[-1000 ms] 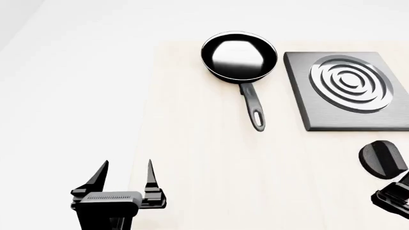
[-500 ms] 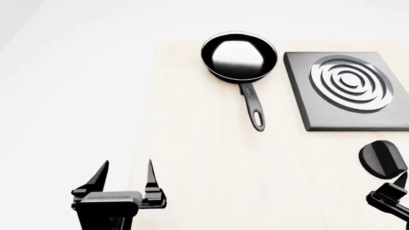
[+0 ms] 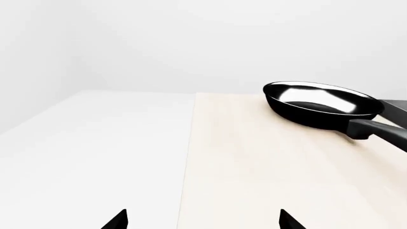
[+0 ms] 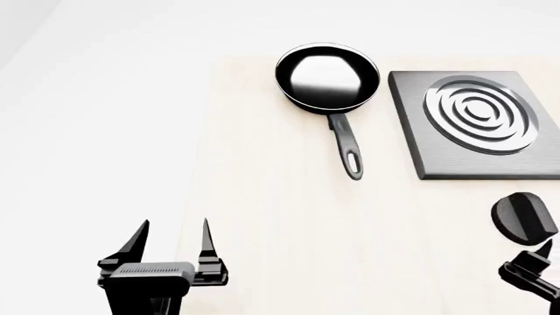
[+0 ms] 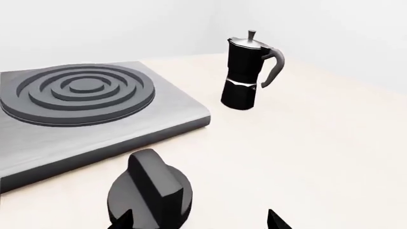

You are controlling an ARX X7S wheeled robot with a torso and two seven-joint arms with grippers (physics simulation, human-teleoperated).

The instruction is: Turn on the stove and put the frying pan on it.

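— Status of frying pan (image 4: 327, 77)?
— Resting on pale counter (image 4: 280, 223), handle toward 6 o'clock. Untouched, just beside stove (image 4: 477, 125), at its 9 o'clock.
— Knob (image 4: 523, 218)?
— Lying on counter at 6 o'clock of stove slab, apart from it.
— Left hand (image 4: 172, 241)?
— Hovering at counter's left edge, well apart from pan, fingers spread, empty.
— Right hand (image 4: 536, 262)?
— Mostly out of head view; wrist view shows two tips apart, knob ahead by left tip, contact not confirmed.
— Other items?
— Moka pot (image 5: 250, 74) upright, beyond stove.
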